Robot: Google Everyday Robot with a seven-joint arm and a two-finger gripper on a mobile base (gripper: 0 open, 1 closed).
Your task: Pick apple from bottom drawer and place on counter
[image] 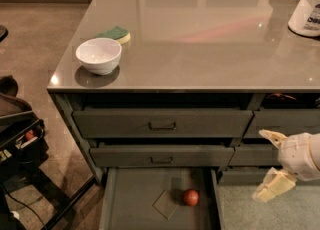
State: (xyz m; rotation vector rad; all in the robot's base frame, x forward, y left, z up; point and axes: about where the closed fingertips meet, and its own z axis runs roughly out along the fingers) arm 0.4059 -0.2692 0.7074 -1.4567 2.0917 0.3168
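The apple [190,197], small, round and red-orange, lies in the pulled-out bottom drawer [130,199], just right of a tan diamond patch on its base. The glossy grey-brown counter [200,29] spans the top of the view. My gripper [269,164] comes in from the right edge, level with the middle drawer front and to the right of the open drawer, above and right of the apple. Its two cream fingers [272,136] are spread apart with nothing between them.
A white bowl [98,55] and a green-yellow sponge [116,34] sit on the counter's left side; a white container [306,10] stands at the far right. Two shut drawer fronts [162,123] lie above the open one. A dark cart [20,134] stands on the floor at left.
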